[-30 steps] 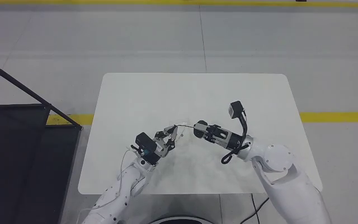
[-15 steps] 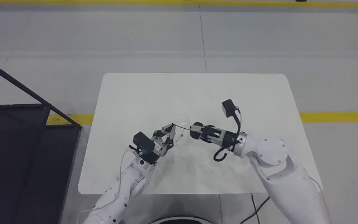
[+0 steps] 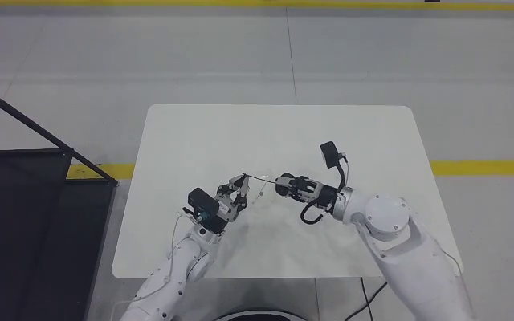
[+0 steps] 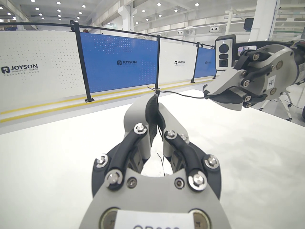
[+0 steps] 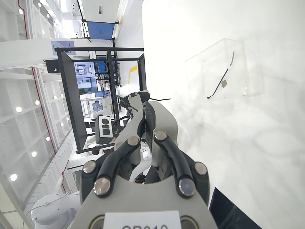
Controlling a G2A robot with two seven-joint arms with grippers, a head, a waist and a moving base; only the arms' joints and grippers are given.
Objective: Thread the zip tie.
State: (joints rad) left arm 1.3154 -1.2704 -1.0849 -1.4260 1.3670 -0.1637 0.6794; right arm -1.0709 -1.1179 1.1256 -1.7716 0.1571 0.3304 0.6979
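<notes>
A thin black zip tie [image 3: 259, 178] is stretched between my two grippers above the white table [image 3: 361, 128]. In the left wrist view my left gripper [image 4: 156, 102] is shut on the strap, with the zip tie's head [image 4: 156, 92] sticking out just past its fingertips. From there the strap [image 4: 183, 95] runs across to my right gripper [image 4: 209, 96], which is shut on the other end. My right gripper [image 5: 145, 107] pinches the strap in its own view, with a short tail [image 5: 164, 99] poking out beyond the pads. From above, the left gripper [image 3: 234, 191] and the right gripper [image 3: 281, 183] face each other closely.
A clear plastic box [image 5: 238, 48] stands on the table just beyond the grippers, with another black zip tie [image 5: 218, 86] inside it. The table's far half is bare white surface. A black frame [image 3: 32, 209] stands off the table's left side.
Both grippers have shifted slightly left with the zip tie held between them. The right wrist has turned and the gap between the grippers has widened a little.
</notes>
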